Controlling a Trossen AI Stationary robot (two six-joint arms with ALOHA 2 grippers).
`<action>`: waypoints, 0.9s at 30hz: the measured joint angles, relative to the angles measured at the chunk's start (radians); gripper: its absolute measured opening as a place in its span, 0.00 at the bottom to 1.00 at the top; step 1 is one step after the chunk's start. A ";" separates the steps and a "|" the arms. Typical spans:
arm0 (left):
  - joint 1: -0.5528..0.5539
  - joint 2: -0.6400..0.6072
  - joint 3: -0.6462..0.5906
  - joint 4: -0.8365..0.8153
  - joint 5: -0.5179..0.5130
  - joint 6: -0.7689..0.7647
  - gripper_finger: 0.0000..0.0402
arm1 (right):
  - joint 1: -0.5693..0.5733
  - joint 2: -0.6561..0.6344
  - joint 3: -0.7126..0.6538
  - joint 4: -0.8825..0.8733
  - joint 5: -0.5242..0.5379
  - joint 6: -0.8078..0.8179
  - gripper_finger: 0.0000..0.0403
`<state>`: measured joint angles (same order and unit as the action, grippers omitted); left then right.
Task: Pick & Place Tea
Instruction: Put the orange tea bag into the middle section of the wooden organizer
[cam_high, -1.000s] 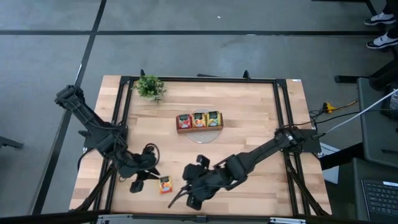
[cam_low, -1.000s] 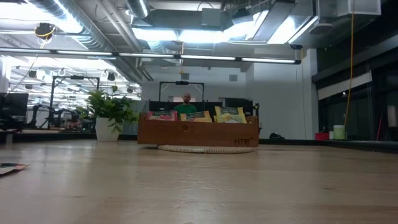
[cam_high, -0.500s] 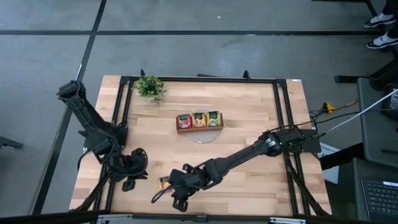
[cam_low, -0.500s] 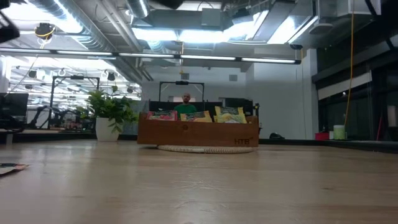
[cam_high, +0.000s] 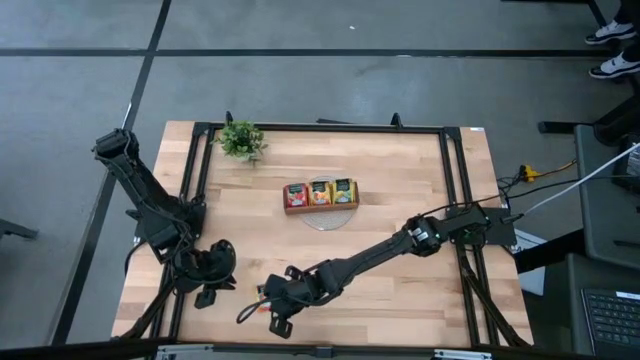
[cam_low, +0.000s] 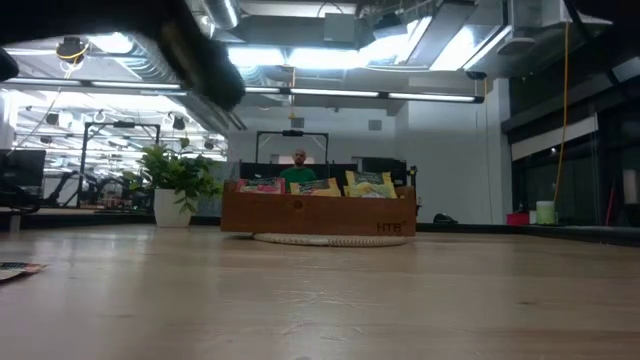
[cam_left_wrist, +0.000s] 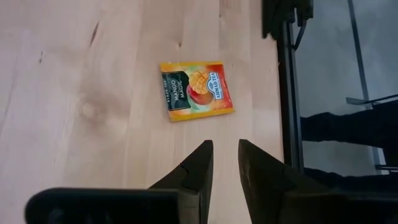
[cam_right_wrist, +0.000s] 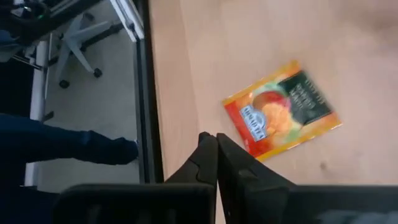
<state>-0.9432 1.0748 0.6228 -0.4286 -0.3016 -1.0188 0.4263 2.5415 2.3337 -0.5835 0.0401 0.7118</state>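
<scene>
One orange tea sachet (cam_high: 263, 291) lies flat on the wood near the table's front left; it also shows as the sachet (cam_left_wrist: 196, 89) and the sachet (cam_right_wrist: 283, 111). My right gripper (cam_right_wrist: 216, 140) is low over the table beside it, fingers shut with nothing between them, and the sachet lies just past their tips. My left gripper (cam_left_wrist: 225, 158) hovers to the sachet's left, fingers a narrow gap apart and empty. More tea stands in the wooden tray (cam_high: 320, 207) at mid-table.
The tray (cam_low: 318, 212) sits on a round mat. A small potted plant (cam_high: 240, 140) stands at the far left corner. Black frame rails (cam_left_wrist: 286, 93) run along the table's edges close to the sachet. A person's leg (cam_right_wrist: 68, 152) shows beyond the edge.
My right gripper has reached toward the table's left edge, from right of the sachet to right beside it. My left gripper has drawn back toward the left edge, away from the sachet. The sachet has stayed where it was.
</scene>
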 joint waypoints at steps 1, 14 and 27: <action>0.000 0.000 0.000 0.000 0.004 0.000 0.18 | 0.001 0.009 0.000 0.002 -0.002 0.015 0.01; 0.000 0.000 0.000 0.002 0.007 -0.019 0.18 | 0.001 0.069 0.000 0.021 -0.023 -0.001 0.00; 0.000 0.000 0.000 0.002 0.006 -0.019 0.18 | -0.025 0.070 0.000 -0.025 -0.015 -0.036 0.00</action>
<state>-0.9428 1.0752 0.6228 -0.4267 -0.2951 -1.0374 0.4011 2.6110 2.3333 -0.6088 0.0247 0.6761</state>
